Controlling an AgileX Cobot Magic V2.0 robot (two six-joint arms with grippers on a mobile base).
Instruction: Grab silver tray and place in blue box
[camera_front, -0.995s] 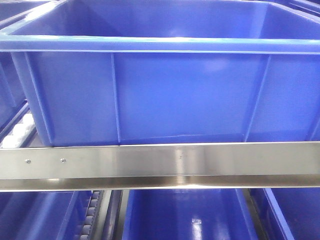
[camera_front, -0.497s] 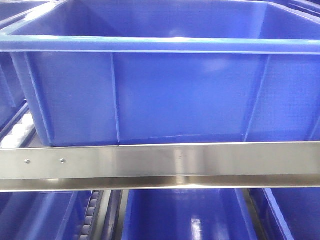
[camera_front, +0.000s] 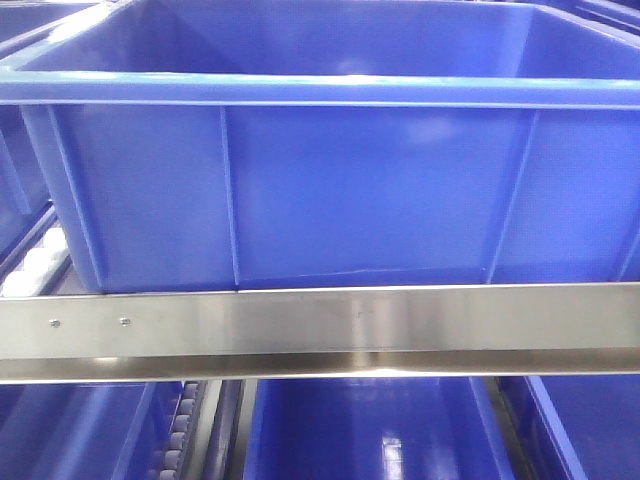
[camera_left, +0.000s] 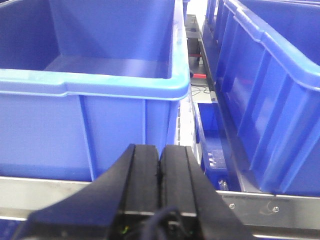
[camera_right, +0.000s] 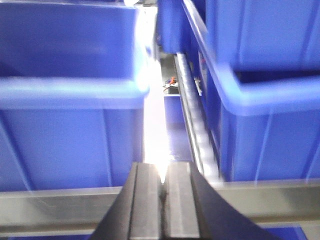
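From where I stand, the silver tray is nowhere to be seen in any view, so which way it lies from either gripper, how its long axis runs and which arm is nearer cannot be told. What does show is the blue box (camera_front: 330, 180), sitting on the rack just behind a steel rail (camera_front: 320, 330), its long side running crosswise ahead of the arms. The left gripper (camera_left: 160, 155) has its black fingers pressed together with nothing between them, and the box stands straight ahead and slightly above it, rim (camera_left: 100, 82) facing it. The right gripper (camera_right: 162, 175) is likewise closed and empty, pointing at the bright gap between that box and a neighbouring crate (camera_right: 265, 90) to its right. My guess is the tray must be found first.
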